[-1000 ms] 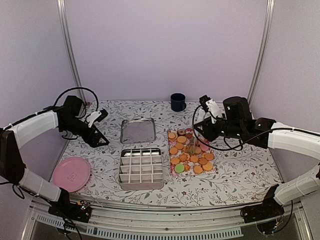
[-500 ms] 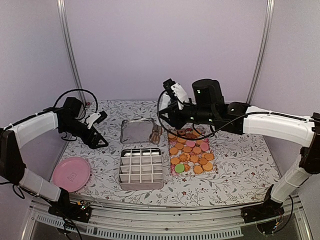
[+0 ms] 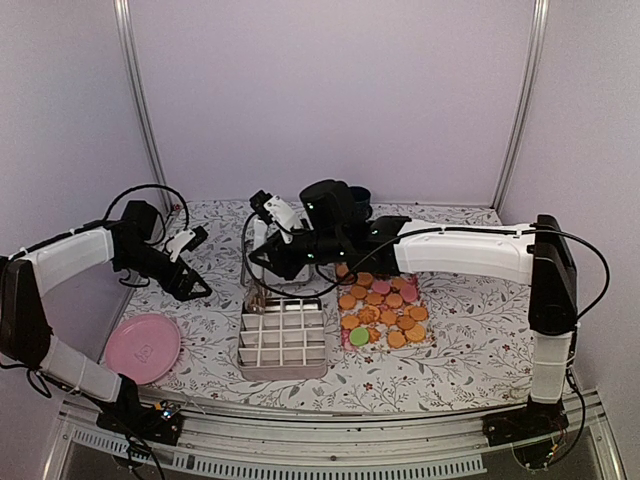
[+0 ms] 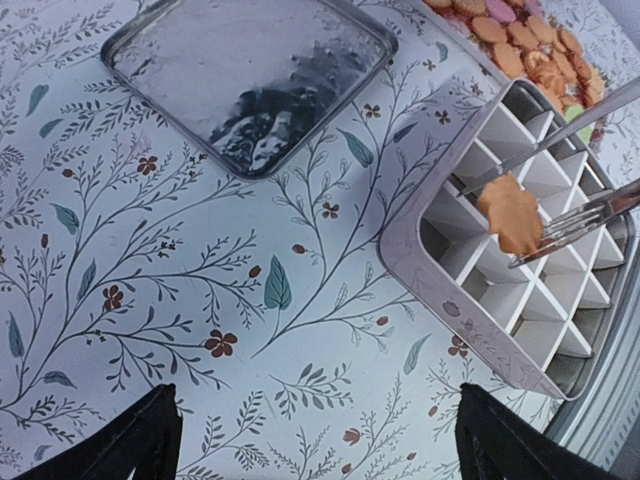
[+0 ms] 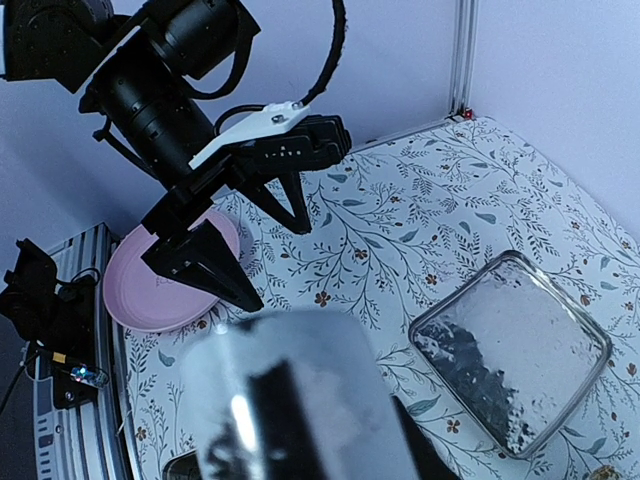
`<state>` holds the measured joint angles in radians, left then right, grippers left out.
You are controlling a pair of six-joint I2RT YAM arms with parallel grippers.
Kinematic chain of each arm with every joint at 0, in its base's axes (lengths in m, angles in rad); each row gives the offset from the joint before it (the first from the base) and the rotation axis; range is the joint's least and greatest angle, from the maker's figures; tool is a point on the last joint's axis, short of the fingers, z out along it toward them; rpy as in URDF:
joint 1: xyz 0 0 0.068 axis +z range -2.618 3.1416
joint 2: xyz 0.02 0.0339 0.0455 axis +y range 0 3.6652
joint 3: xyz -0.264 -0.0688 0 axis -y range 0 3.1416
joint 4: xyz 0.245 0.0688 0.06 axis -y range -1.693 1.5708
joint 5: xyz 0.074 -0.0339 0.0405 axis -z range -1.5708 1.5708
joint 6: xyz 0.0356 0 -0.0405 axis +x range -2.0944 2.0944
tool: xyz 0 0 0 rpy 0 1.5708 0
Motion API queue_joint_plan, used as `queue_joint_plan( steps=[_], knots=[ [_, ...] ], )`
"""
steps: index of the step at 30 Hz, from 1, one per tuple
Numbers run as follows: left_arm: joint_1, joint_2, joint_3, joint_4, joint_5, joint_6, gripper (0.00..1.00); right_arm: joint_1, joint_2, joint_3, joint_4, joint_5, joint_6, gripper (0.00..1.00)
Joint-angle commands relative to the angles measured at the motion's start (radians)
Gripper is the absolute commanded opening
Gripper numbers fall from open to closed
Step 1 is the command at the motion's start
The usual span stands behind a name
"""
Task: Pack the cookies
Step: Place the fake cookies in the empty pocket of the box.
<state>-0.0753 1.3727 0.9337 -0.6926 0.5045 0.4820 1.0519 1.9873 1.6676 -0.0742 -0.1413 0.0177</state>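
Closest to me is the pink plate (image 3: 143,347), off to the left of the divider box (image 3: 283,369). It's bare, so I doubt it matters for this job. The box sits on the flowered cloth (image 3: 480,340), and every cell I can see looks empty, so my guess is the packing has barely begun. Just right of the box are the cookies (image 3: 383,310), mostly orange-tan with a few pink and one green at the near corner. They're spread flat in a single layer, which I'd say is so they can be lifted off one at a time.

The real action is at the box's far-left corner. The right gripper (image 3: 262,270) reaches over from the right of the box with its fingers narrowed around a pair of metal tongs (image 4: 590,212). The tongs pinch one tan cookie (image 4: 510,212), tilted, right over the cells. Tongs make sense to me, since those cells look too tight for the fat gripper fingers. I can't tell which cell it's aimed at, or whether the cookie touches a divider yet.

Left of the box and a bit further back, the left gripper (image 4: 320,445) hovers over bare cloth, fingers spread wide with nothing in them. It looks parked clear of the other arm's reach. Just beyond the box lies a shallow metal tray (image 4: 250,80), probably the lid, set aside so the box is open.
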Motion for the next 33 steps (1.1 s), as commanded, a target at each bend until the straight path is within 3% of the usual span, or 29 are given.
queue_joint_plan(
  steps=[1,10,18,26,33],
  knots=[
    [0.01,-0.01,-0.015,0.015,0.025,0.01,0.96,0.0,0.038,0.065,0.063,-0.028,-0.007,0.12],
    [0.01,-0.008,-0.013,0.015,0.034,0.013,0.96,0.0,0.075,0.066,0.078,-0.042,-0.003,0.31],
    [0.01,-0.006,-0.01,0.012,0.046,0.01,0.96,-0.001,0.081,0.069,0.102,-0.03,-0.002,0.4],
    [0.009,-0.004,-0.013,0.011,0.061,0.007,0.95,-0.001,0.039,0.081,0.101,0.006,-0.043,0.42],
    [0.01,-0.007,-0.018,0.011,0.065,0.007,0.95,-0.025,-0.071,0.034,0.1,0.028,-0.051,0.35]
  ],
)
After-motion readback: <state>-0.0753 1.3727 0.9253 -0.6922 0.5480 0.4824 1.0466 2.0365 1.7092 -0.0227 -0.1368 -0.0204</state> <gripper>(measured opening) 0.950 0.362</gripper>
